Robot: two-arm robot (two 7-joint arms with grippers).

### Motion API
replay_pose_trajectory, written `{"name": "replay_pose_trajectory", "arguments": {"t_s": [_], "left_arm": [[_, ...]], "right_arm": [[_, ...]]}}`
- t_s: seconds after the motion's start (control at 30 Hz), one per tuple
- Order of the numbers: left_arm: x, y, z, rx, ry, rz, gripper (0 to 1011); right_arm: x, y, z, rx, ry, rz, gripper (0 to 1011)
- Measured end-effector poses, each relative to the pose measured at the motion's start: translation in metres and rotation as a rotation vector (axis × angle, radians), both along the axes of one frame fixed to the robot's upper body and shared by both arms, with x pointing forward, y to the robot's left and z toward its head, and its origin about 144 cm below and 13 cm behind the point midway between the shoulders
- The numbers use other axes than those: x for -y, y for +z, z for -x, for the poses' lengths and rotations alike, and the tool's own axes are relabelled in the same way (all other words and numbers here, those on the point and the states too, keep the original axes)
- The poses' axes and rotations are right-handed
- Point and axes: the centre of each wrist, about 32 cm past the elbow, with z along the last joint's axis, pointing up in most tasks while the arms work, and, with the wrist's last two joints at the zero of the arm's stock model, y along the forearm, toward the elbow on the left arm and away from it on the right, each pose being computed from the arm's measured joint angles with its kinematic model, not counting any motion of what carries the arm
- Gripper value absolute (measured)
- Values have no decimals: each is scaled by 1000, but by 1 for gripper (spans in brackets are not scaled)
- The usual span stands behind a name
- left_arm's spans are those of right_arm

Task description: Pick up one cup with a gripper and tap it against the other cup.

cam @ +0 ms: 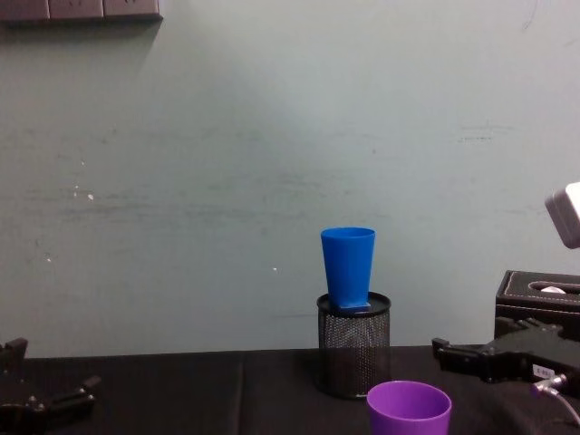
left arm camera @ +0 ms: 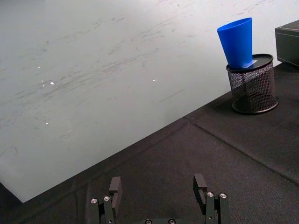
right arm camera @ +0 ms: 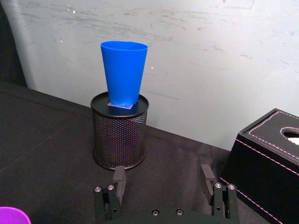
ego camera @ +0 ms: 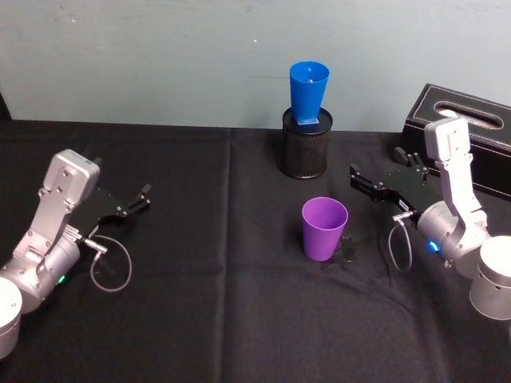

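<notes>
With the right hand [ego camera: 361, 179] spread just right of the purple cup [ego camera: 324, 228] on the tabletop [ego camera: 200, 319], a careless tap could topple the blue cup [ego camera: 308, 92] perched on the far mesh holder [ego camera: 304, 145].

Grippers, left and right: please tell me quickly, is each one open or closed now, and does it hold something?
Left gripper: open, holding nothing, low over the black cloth.
Right gripper: open, holding nothing, beside the purple cup.

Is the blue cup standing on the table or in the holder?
Neither: the blue cup stands upright, its base on the black mesh holder's closed top.
</notes>
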Motion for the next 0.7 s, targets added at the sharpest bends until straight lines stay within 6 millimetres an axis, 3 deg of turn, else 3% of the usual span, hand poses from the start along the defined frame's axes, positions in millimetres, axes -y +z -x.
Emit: {"name": "replay_pose_trajectory", "arguments": {"t_s": [0.7], "left_arm": [[0,0,0,0,0,0,1005]], "right_arm": [[0,0,0,0,0,0,1003]]}}
